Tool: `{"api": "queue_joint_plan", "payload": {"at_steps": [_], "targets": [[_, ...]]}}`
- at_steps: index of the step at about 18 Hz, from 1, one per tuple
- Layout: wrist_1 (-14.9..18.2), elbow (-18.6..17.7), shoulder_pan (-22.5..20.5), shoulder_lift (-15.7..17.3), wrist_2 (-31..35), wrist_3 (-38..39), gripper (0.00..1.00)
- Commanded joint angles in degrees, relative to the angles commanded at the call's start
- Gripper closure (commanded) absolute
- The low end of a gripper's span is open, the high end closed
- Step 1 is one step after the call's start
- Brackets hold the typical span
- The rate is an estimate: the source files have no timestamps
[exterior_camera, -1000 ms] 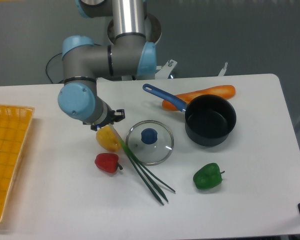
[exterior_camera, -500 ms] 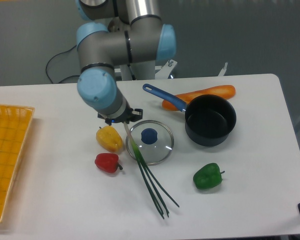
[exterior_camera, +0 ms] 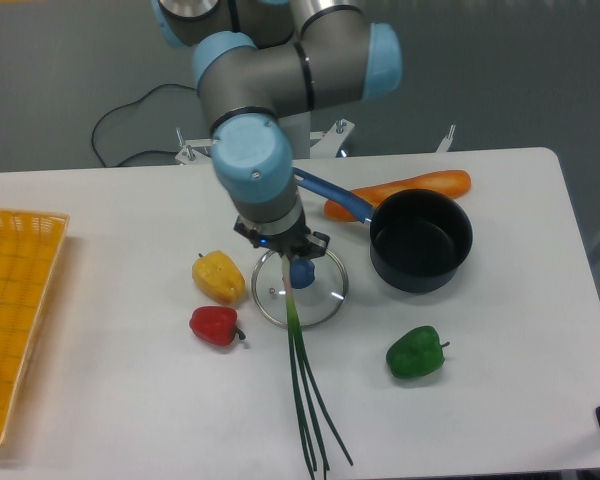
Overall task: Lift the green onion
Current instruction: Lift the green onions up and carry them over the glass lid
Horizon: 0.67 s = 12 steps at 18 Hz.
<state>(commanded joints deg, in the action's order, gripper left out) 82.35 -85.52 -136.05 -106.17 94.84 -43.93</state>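
Note:
The green onion (exterior_camera: 302,380) hangs from my gripper (exterior_camera: 283,248), its pale end pinched between the fingers and its dark green leaves trailing down toward the table's front edge. My gripper is shut on that pale end, above the glass pot lid (exterior_camera: 300,285) with the blue knob. The fingertips themselves are mostly hidden under the wrist.
A yellow pepper (exterior_camera: 219,277) and a red pepper (exterior_camera: 214,325) lie left of the lid. A green bell pepper (exterior_camera: 416,352) sits at the right front. A black saucepan (exterior_camera: 418,239) with a blue handle and a carrot (exterior_camera: 412,187) are behind. A yellow basket (exterior_camera: 15,300) stands at the left edge.
My gripper has carried the green onion to the right, from beside the yellow pepper to over the pot lid. The stalk now hangs more upright.

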Motion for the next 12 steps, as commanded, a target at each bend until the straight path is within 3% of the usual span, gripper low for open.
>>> {"api": "queue_joint_plan", "payload": {"at_steps": [12], "targets": [[-0.26, -0.17, -0.27, 0.44, -1.50, -5.82, 1.00]]}}
